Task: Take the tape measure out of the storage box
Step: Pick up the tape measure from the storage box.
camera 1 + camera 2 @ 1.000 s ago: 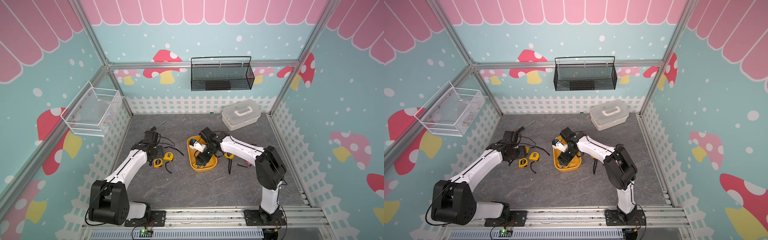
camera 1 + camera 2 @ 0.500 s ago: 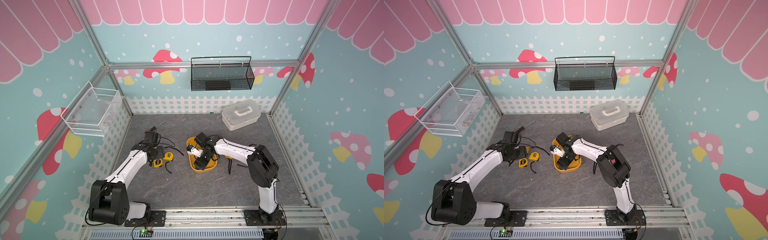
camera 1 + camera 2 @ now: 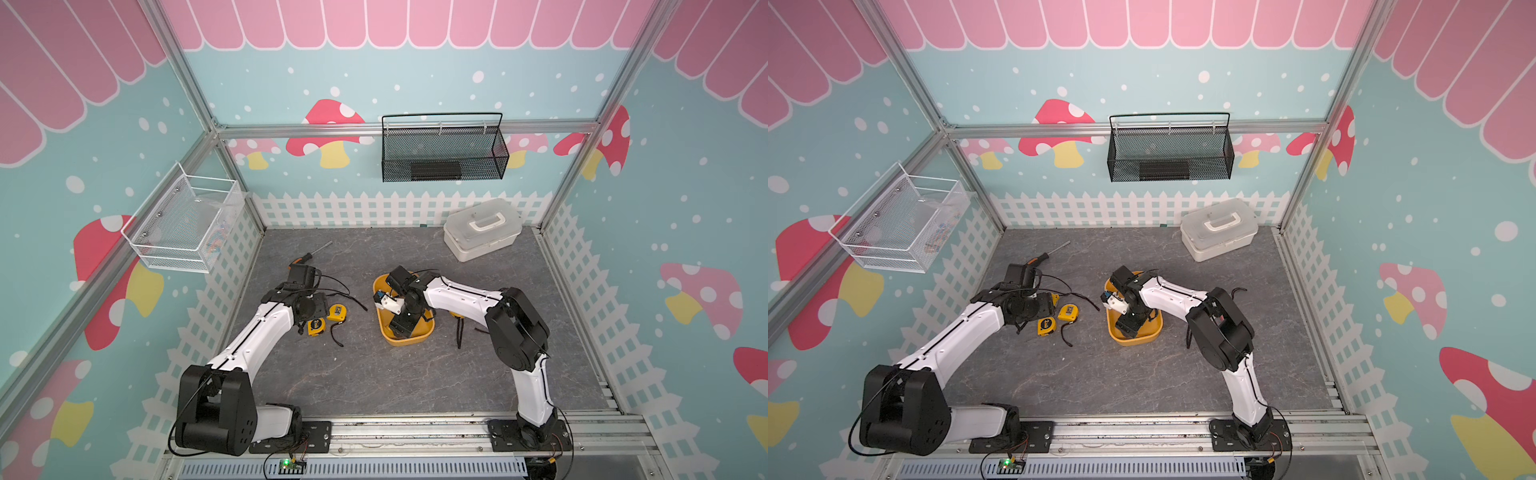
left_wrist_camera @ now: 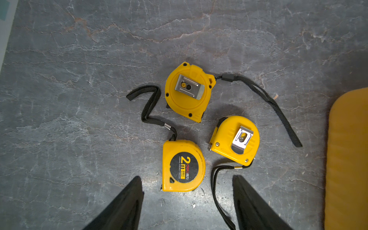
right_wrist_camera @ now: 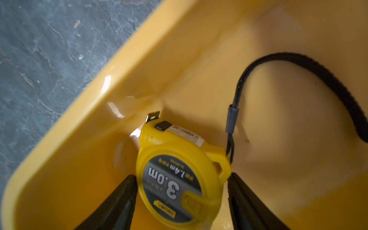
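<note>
The storage box [image 3: 405, 341] [image 3: 1133, 340] is a shallow yellow tray at mid-table. My right gripper [image 3: 405, 322] [image 3: 1129, 324] reaches down into it. In the right wrist view a yellow tape measure [image 5: 175, 179] marked 3.0m lies on the tray floor by the wall [image 5: 119, 79]. My right gripper [image 5: 182, 175] is open and straddles it closely, one fingertip [image 5: 131, 179] at its edge. Its black strap [image 5: 298, 59] curls across the tray. My left gripper [image 4: 186, 176] [image 3: 309, 307] hangs open over the table, left of the tray.
Three yellow tape measures [image 4: 184, 165] [image 4: 188, 91] [image 4: 235, 137] lie on the table below the left gripper. A screwdriver [image 3: 309, 257] lies behind the left arm. A white lidded case [image 3: 482, 228] stands at back right. A black mesh basket [image 3: 442, 153] and white wire basket [image 3: 183, 224] hang on the walls.
My right gripper has moved down inside the tray and its jaws have narrowed around the tape measure. The left arm has not moved.
</note>
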